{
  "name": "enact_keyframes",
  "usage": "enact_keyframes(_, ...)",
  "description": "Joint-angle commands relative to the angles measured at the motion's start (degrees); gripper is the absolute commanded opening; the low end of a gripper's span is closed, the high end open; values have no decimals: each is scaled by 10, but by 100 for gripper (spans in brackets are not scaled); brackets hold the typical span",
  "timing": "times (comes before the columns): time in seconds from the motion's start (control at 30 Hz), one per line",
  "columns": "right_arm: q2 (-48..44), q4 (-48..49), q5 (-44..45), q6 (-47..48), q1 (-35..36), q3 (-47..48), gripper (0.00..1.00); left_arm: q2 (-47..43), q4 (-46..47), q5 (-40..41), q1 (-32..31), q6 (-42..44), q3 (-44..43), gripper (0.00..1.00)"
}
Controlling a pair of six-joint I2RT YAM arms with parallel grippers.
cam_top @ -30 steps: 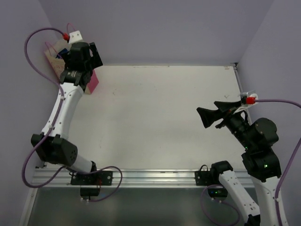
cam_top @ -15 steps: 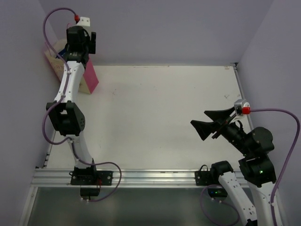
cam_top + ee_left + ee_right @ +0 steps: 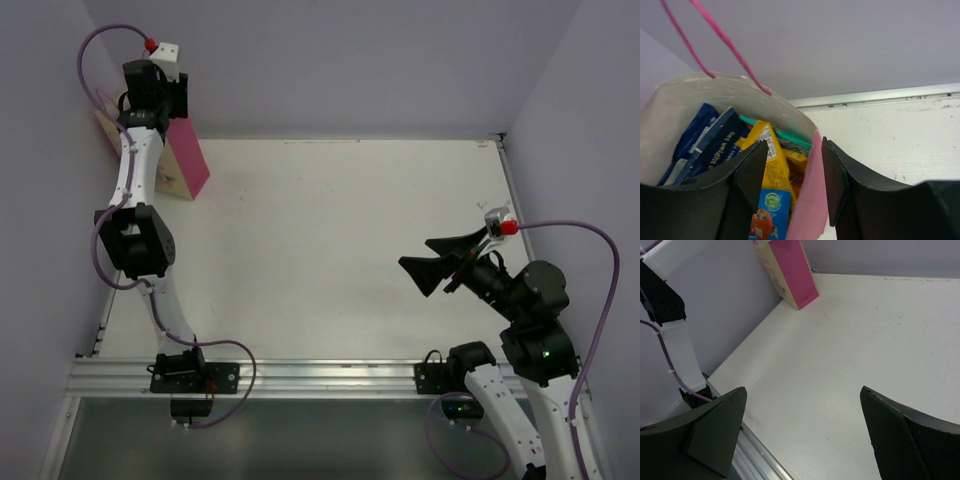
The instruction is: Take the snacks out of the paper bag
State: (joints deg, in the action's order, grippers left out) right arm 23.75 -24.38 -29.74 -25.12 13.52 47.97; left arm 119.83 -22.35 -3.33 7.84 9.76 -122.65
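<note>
Left gripper: the black two-finger left gripper (image 3: 792, 155) hangs over the open mouth of the bag, its fingers spread and holding nothing.
Straddle: one finger (image 3: 751, 172) sits over the inside of the bag and the other (image 3: 836, 175) outside it, with the bag's pink side wall rising between them, nearer the outer finger.
Paper bag: the small upright paper gift bag with pink sides and a cream front (image 3: 807, 210) stands at the far left corner of the white table top (image 3: 850, 330), against the lilac wall (image 3: 840, 40).
Handles: the thin pink cord handles (image 3: 741, 61) rise from the far rim, beyond the fingertips.
Snacks: all are inside the bag.
Dark blue packets (image 3: 715, 145): two glossy ones stand on edge just beyond the inner finger.
Orange-yellow packet (image 3: 771, 160): it stands between the two fingers, close beside the inner one.
Small blue packet (image 3: 769, 210): it carries an orange cartoon figure and lies low between the fingers.
Green packet (image 3: 790, 136): only its edge shows, past the fingertips.
Right gripper: the black right gripper (image 3: 803, 390) hovers over bare table top, fingers wide apart and grasping nothing, with the bag well apart ahead of them.
</note>
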Motion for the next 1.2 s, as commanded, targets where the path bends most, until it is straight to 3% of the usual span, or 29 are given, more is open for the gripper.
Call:
enact_keyframes(0.0, 1, 20, -10, -5, 2, 3, 99, 18, -18, -56, -2, -14, -28, 54)
enact_keyframes(0.23, -3, 20, -6, -3, 2, -6, 99, 9, -33, -90, -2, -26, -25, 38)
enact_keyframes(0.47, -16, 23, 0, 2, 2, -12, 99, -24, -43, -111, -13, -31, -2, 0)
enact_keyframes(0.7, -34, 33, 3, 16, 2, -15, 99, -133, -67, -97, -82, -55, 79, 0)
enact_keyframes(1.0, -64, 27, 26, 43, 2, -12, 99, -293, -122, -98, -291, -127, 261, 0)
enact_keyframes(1.1, -70, 21, 29, 50, 2, -12, 99, -342, -124, -65, -366, -151, 314, 4)
enact_keyframes(1.17, -72, 20, 30, 53, 2, -9, 99, -371, -129, -34, -402, -182, 326, 30)
